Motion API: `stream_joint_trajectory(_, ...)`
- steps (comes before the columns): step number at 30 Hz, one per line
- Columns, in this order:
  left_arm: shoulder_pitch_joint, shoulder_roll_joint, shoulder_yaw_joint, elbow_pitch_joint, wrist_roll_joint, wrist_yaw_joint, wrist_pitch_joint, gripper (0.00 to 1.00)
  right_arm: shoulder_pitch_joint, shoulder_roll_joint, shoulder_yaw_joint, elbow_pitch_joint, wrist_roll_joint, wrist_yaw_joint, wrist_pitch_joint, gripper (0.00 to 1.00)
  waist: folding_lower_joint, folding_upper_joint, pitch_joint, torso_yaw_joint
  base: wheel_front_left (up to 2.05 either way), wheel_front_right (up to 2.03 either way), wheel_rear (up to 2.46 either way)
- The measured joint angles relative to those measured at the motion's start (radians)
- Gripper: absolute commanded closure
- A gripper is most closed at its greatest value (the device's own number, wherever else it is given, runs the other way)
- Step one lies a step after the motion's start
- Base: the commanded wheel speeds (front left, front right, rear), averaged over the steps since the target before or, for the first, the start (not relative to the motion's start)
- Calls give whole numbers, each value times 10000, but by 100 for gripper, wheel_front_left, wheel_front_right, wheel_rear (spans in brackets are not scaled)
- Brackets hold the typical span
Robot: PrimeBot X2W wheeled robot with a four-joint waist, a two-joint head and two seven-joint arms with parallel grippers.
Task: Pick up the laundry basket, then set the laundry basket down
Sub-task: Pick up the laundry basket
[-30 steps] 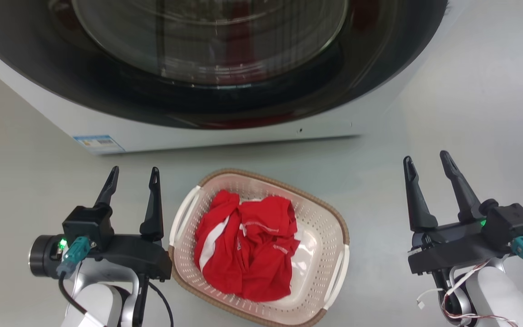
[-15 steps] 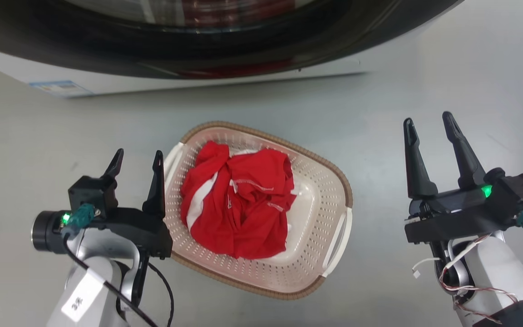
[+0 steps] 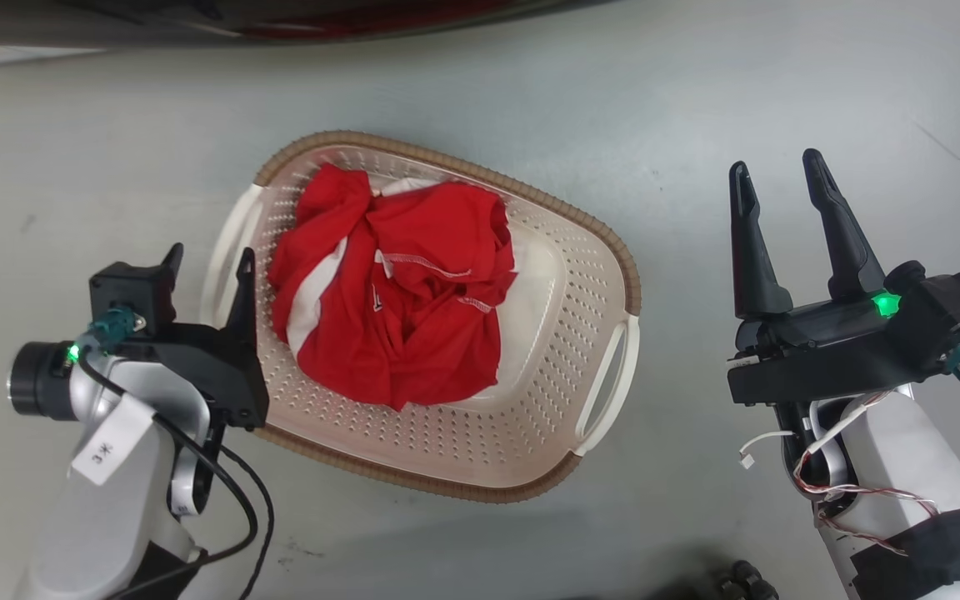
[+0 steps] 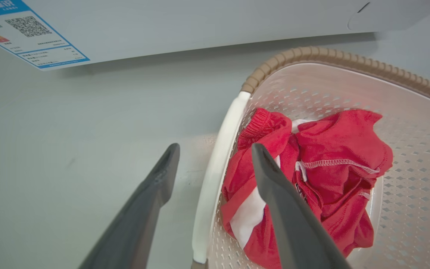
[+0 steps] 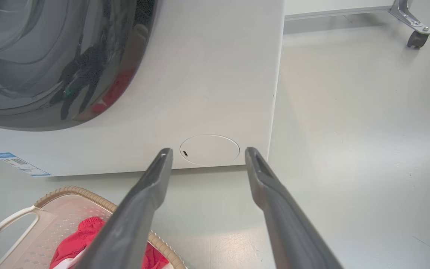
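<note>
Two left claw (image 4: 215,147) fingers (image 4: 284,203) astride handle (image 4: 220,149)

My left gripper (image 3: 209,252) is spread, one finger on either side of the white left handle (image 3: 228,231) of the laundry basket (image 3: 632,279); contact with the handle cannot be confirmed. My right gripper (image 3: 774,161) is also spread, fingers pointing up the frame, over bare grey floor (image 3: 697,92) and well apart from the white right handle (image 3: 609,377). The basket rests on the floor and holds a crumpled red garment (image 3: 388,317) with white trim. The washer's dark lower edge (image 3: 280,12) lines the top of the frame.
</note>
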Motion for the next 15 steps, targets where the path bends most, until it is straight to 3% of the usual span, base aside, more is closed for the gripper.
stream_joint_trajectory(15, -1086, 286, 84, 1509, -190, -441, 232, 0, -201, 244, -94, 351, -23, 190, 0, 0, -1, -1, 636, -456, 0, 0, 0)
